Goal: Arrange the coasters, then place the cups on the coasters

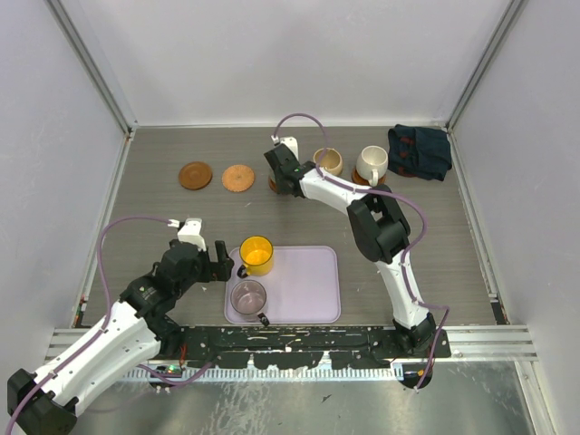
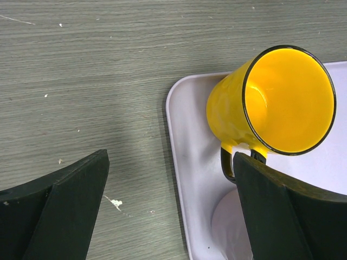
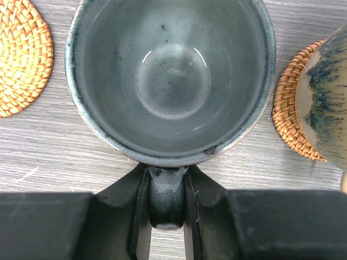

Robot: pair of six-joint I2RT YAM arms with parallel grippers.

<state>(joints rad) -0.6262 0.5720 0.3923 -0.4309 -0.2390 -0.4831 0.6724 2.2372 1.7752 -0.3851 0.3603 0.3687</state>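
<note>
Along the far edge of the counter (image 1: 154, 227), two places lie bare: a dark brown coaster (image 1: 195, 175) and, just beside it, an orange coaster (image 1: 238, 178), woven like basketwork. Nearer the near edge, the left pincer (image 2: 171, 162) hangs with its jaws wide apart at the left rim of the lilac tray (image 2: 187, 179), holding nothing. The yellow cup (image 2: 271, 103) stands just past its right finger, glossy, dark-rimmed, handle turned toward the pincer. The mauve-pink cup (image 1: 248, 296) waits on the tray's near left corner.

Further right, at the far edge, the right pincer (image 3: 165, 214) is clamped on the handle of the grey-green cup (image 3: 171, 76), a speckled, empty glazed mug held upright. A brown sliver of a third coaster (image 1: 272, 186) shows beside it; whether the cup is seated there I cannot tell. Beyond stand the tan cup (image 1: 328, 161) on its woven coaster (image 3: 293, 116) and the white cup (image 1: 372, 164), with the navy cloth (image 1: 420, 150) in the far right corner.

The step in hand looks like seating the third cup. Next, the right jaws must part and lift away cleanly, and the left must close on the yellow cup's handle.
</note>
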